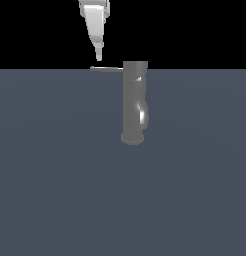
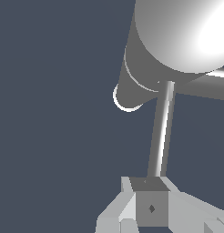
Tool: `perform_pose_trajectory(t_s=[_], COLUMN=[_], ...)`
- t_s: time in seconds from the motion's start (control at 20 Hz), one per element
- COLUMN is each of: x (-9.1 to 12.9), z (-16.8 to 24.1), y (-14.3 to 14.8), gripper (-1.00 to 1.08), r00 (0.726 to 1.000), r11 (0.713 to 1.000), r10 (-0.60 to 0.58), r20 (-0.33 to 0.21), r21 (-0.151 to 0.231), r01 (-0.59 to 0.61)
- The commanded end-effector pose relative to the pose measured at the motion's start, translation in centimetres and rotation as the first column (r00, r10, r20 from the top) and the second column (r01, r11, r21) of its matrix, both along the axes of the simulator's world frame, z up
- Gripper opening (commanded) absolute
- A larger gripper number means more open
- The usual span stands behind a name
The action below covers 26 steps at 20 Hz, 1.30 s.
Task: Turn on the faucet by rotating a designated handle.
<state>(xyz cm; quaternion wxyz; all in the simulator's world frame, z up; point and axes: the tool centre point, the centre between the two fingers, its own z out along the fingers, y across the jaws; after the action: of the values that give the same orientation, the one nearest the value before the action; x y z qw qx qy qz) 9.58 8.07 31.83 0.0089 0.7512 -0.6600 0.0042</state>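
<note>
Not much else is shown here, honestly. A flat, plain slate-blue worktop (image 1: pixel 55 190) is seen filling the lower part of the exterior view, with no markings or texture on it. Behind its straight far edge, only a solid black backdrop (image 1: pixel 195 30) is rendered. In the wrist view the same slate-blue surface (image 2: pixel 54 113) is seen.

Pincer (image 1: pixel 99 57) pointing down, fingers together
</note>
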Motion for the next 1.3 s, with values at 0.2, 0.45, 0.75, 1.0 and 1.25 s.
perform_pose_trajectory(t_s=[0.2, 0.45, 0.75, 1.0, 1.25], x=[1.7, 2.3, 2.5, 1.8, 0.6], z=[-2.1, -3.0, -3.3, -3.3, -3.3], y=[0.5, 0.7, 0.7, 0.7, 0.6], gripper=[-1.0, -1.0, -1.0, -1.0, -1.0], r00=[0.995, 0.991, 0.989, 0.989, 0.989], r11=[0.995, 0.99, 0.989, 0.989, 0.989], r10=[-0.098, -0.137, -0.147, -0.146, -0.146], r20=[0.005, 0.005, 0.005, 0.005, 0.005], r21=[0.012, 0.018, 0.019, 0.019, 0.019], r01=[0.098, 0.137, 0.147, 0.146, 0.146])
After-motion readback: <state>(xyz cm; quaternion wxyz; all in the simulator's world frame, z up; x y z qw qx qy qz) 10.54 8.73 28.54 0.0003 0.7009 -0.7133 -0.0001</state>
